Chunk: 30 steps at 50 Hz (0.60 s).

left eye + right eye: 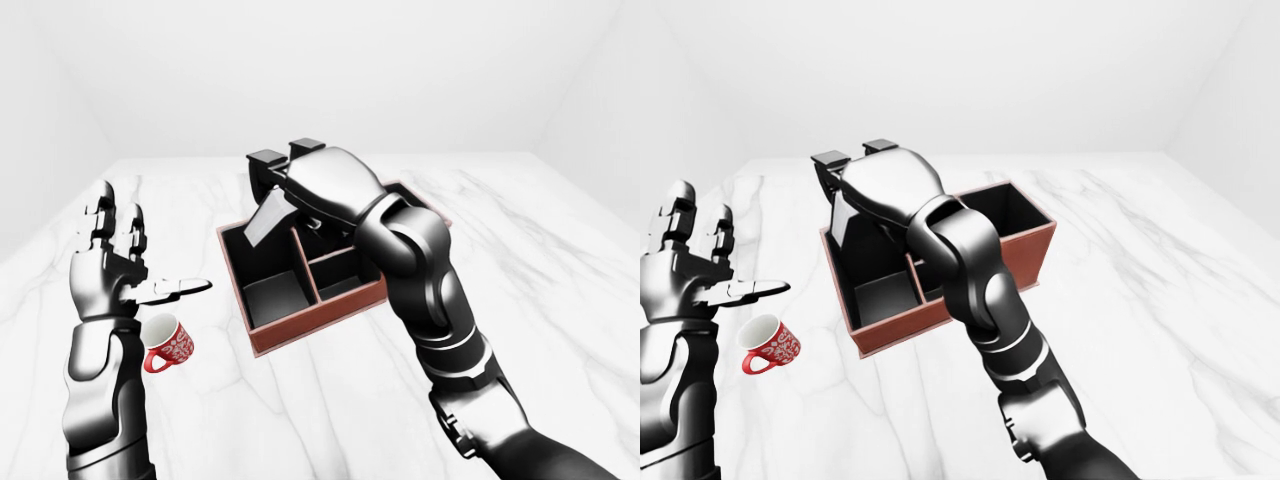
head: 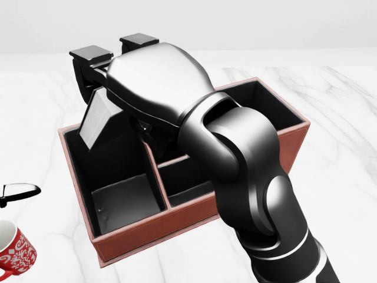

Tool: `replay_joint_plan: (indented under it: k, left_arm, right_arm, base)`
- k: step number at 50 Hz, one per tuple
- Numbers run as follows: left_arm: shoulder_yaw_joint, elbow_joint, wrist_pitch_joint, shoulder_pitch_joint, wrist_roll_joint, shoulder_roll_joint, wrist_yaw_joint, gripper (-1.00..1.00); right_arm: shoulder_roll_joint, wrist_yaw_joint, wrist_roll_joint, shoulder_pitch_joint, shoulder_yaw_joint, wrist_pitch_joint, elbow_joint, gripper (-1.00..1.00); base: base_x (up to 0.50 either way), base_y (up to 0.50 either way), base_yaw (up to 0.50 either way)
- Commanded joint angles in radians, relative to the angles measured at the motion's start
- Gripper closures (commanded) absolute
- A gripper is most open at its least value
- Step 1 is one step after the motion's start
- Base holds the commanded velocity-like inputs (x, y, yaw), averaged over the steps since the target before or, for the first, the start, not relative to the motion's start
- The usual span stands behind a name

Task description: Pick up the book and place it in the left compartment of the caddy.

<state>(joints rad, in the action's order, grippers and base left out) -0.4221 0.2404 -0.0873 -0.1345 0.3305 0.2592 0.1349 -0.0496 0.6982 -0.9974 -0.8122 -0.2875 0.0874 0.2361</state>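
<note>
One pale grey book (image 2: 99,120), clamped tilted in the glossy black right hand (image 2: 109,79) above the red-brown leather caddy (image 2: 177,221) — poised over its left compartment (image 2: 121,200) for lowering — left hand (image 1: 115,245) idle, fingers spread
</note>
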Motion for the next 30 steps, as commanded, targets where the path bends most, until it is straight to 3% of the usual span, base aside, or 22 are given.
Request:
replay_joint_plan:
  k: [1, 21, 30]
  left_arm:
    - [-0.007, -0.017, 0.0, 0.012, 0.011, -0.001, 0.009, -1.0]
    - [-0.021, -0.02, 0.0, 0.023, 0.028, 0.0, 0.013, -1.0]
    - [-0.03, -0.027, 0.0, 0.034, 0.035, -0.002, 0.017, -1.0]
  right_arm:
    - [0.083, 0.0, -0.083, -0.01, 0.025, 0.0, -0.036, 1.0]
    - [0.088, 0.0, -0.098, 0.01, -0.017, 0.0, -0.038, 1.0]
    - [0.129, 0.0, -0.152, 0.05, 0.023, 0.0, -0.062, 1.0]
  base:
    - [0.0, 0.0, 0.0]
    - [0.0, 0.0, 0.0]
    - [0.0, 0.0, 0.0]
